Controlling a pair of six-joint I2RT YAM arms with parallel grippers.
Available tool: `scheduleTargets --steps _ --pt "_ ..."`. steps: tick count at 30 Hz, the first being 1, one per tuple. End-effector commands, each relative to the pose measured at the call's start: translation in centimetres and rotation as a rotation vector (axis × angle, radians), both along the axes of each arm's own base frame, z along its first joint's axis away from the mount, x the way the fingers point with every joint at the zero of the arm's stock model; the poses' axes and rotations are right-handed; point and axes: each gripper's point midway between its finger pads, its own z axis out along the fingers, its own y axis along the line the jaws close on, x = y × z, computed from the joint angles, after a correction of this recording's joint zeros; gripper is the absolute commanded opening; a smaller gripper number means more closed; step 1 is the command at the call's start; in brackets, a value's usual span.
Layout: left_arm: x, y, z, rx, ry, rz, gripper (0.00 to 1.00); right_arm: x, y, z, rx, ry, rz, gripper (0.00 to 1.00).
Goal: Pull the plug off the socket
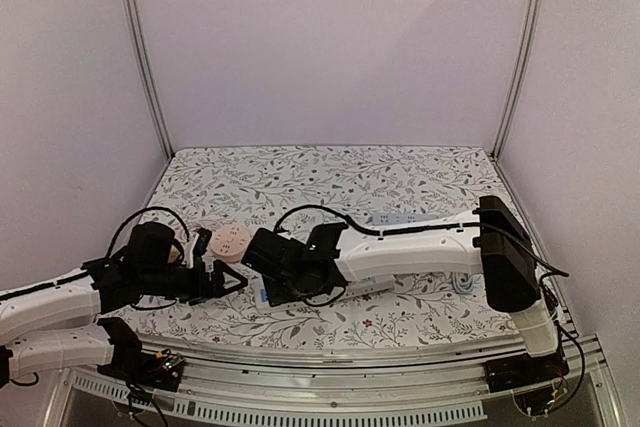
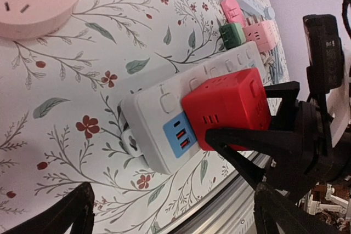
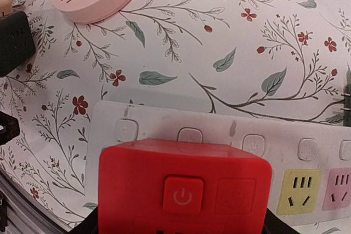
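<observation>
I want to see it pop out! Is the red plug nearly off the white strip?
Not yet. Done: the right gripper sits around the red plug. In hand: getting a hold; I can't tell if it squeezes yet. To do: the pull, since the plug sits pushed into the white strip. The left gripper hangs open nearby.

You're working in a robotics lab cell, not a home. Plain pale panels (image 1: 330, 37) close it in on three sides, held by bare aluminium posts (image 1: 140, 57). The bench (image 1: 420, 327) wears a floral cloth (image 1: 330, 177), yet the left arm (image 1: 50, 307) and right arm (image 1: 420, 257) are bolted at its near edge above a perforated metal rail (image 1: 330, 412), black cables (image 1: 150, 210) looping loose. A white power strip (image 2: 159, 108) and a round pink socket block (image 1: 228, 242) lie on the cloth.
</observation>
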Motion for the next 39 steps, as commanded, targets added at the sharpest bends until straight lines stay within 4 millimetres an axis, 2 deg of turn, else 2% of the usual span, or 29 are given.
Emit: scheduleTargets --steps 1,8,13,19,27,34,39 --pt "0.0 -0.8 1.1 -0.086 0.0 -0.018 1.0 1.2 1.2 6.4 0.256 -0.05 0.005 0.4" --pt "0.1 -1.9 1.7 -0.147 0.023 -0.035 1.0 1.4 0.4 10.4 0.437 -0.066 -0.003 0.4" --pt "0.3 -3.2 3.1 -0.238 0.031 -0.054 1.0 1.2 0.0 12.1 0.509 -0.086 0.004 0.4" --pt "0.6 -3.5 4.2 -0.284 0.022 -0.046 0.97 0.9 0.2 13.3 0.555 -0.097 0.029 0.41" --pt "1.3 -4.4 4.3 -0.335 0.047 -0.042 0.81 0.7 0.2 13.8 0.575 -0.103 0.048 0.41" --pt "1.9 -5.1 4.8 -0.358 0.061 -0.052 0.66 0.7 0.1 13.1 0.554 -0.11 0.053 0.41" --pt "2.0 -5.2 4.4 -0.347 0.075 -0.049 0.52 0.6 0.2 13.1 0.528 -0.137 0.063 0.41"
